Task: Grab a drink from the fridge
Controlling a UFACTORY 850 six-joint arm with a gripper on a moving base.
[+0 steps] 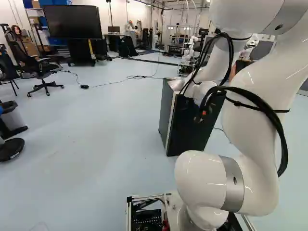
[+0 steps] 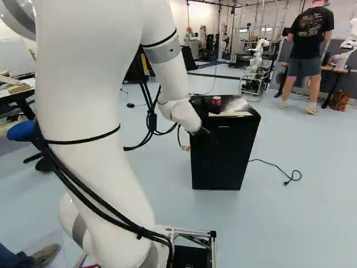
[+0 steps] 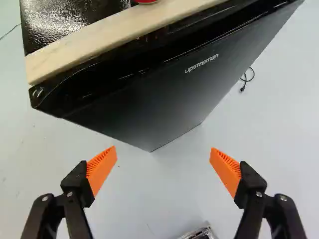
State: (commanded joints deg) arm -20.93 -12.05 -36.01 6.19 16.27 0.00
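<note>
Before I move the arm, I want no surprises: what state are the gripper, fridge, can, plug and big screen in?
gripper: open, nothing gripped
fridge: upright, door shut
red can: upright on the fridge; opened or sealed, cannot tell
plug: on the floor, unplugged
big screen: dark

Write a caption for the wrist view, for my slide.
Open pincer facing a closed black fridge, a pale wooden strip along its top edge, a red can barely in view.

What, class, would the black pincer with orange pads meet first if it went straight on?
Probably the black, box-shaped fridge, low on its front, which lies ahead of the pincer. Depth is unclear, though, so it might instead meet the pale blue floor beside the fridge's base.
</note>
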